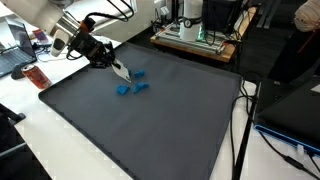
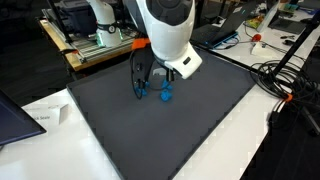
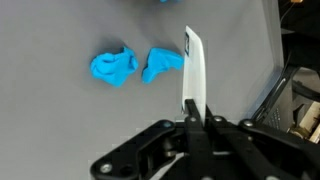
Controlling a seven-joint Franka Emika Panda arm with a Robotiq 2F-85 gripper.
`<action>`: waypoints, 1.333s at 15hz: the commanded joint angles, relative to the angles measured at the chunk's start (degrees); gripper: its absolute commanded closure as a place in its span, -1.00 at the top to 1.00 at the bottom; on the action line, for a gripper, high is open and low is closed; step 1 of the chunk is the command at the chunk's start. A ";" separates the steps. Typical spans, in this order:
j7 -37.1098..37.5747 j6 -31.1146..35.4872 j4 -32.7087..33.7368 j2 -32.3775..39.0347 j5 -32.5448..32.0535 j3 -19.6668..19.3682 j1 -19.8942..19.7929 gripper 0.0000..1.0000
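We see the gripper (image 3: 190, 118) with its black fingers pressed together, clamped on a white strip (image 3: 193, 65), thin, flat and smooth, that juts forward from the fingertips. In the wrist view the strip's edge lies just beside a blue lump (image 3: 160, 63), soft-looking and crumpled, perhaps touching it; a second blue lump (image 3: 113, 67) of the same irregular shape sits near it, apart. In an exterior view the strip points down at the dark grey mat (image 1: 150, 130), matte and rectangular, which covers the white table (image 1: 50, 130)
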 commanded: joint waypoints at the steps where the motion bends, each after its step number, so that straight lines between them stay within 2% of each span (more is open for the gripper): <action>1: -8.15 -1.48 0.39 0.95 -3.48 1.55 -0.76 -0.98; 4: -16.42 -4.97 0.80 1.42 -5.24 1.99 -1.53 -0.98; 7: -23.67 -11.77 2.36 2.48 -7.52 1.79 -1.60 -0.98; 10: -28.37 -16.85 3.39 3.08 -9.37 1.34 -1.06 -0.98; 17: -33.47 -21.43 5.02 3.54 -11.17 0.93 -0.31 -0.98; 20: -32.22 -23.42 6.21 4.09 -8.60 1.06 -1.14 -0.98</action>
